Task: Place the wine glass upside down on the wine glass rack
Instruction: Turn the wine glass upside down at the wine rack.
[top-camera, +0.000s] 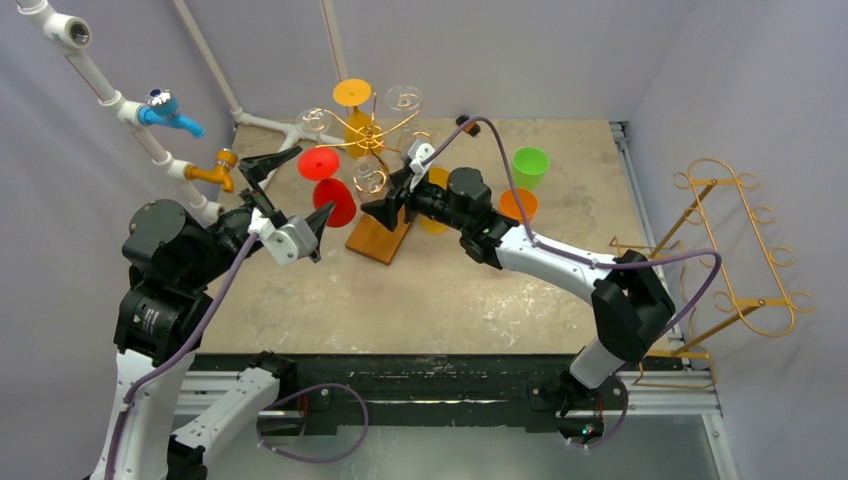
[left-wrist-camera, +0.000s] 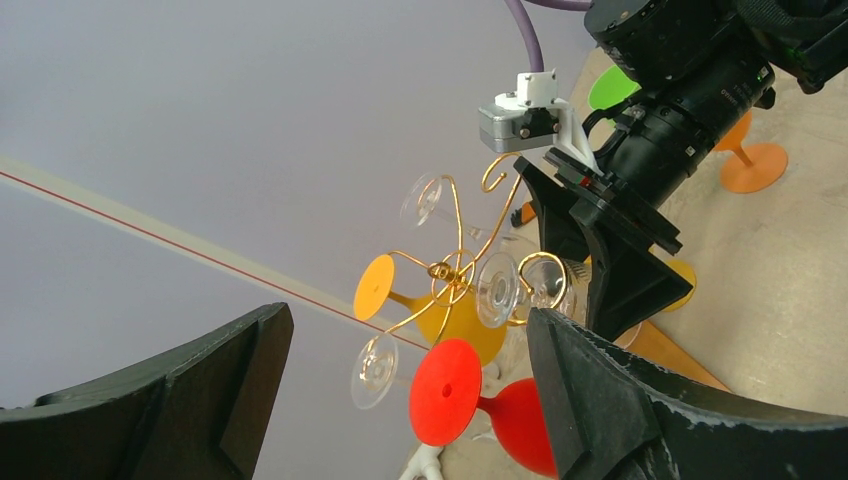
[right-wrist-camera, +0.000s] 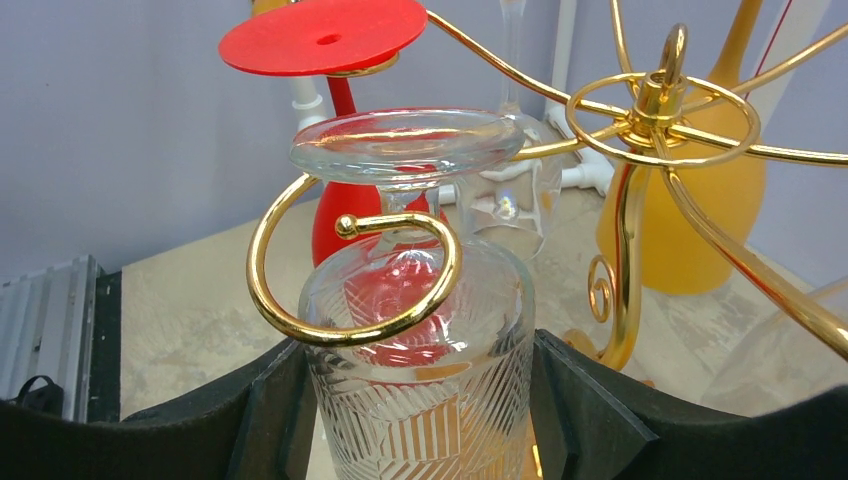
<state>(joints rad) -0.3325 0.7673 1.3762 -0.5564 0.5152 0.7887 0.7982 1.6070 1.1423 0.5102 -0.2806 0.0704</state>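
Observation:
A clear patterned wine glass (right-wrist-camera: 420, 345) hangs upside down. Its stem sits inside a curled hook (right-wrist-camera: 350, 325) of the gold wine glass rack (right-wrist-camera: 660, 100), and its foot (right-wrist-camera: 405, 145) rests just above the loop. My right gripper (right-wrist-camera: 418, 385) is shut on the bowl, one finger pressed to each side. In the top view this gripper (top-camera: 385, 208) is at the near side of the rack (top-camera: 365, 128), above its wooden base (top-camera: 378, 240). To the rack's left my left gripper (top-camera: 300, 190) stands open and empty, with the rack (left-wrist-camera: 452, 270) beyond its fingers (left-wrist-camera: 600, 400).
A red glass (top-camera: 320, 163), a yellow one (top-camera: 352, 93) and two clear ones (top-camera: 404, 97) hang on other arms of the rack. A green cup (top-camera: 530, 165) and an orange glass (top-camera: 518, 205) stand right of it. A second gold rack (top-camera: 740, 250) stands at the right edge, white piping with taps (top-camera: 165, 110) at the left.

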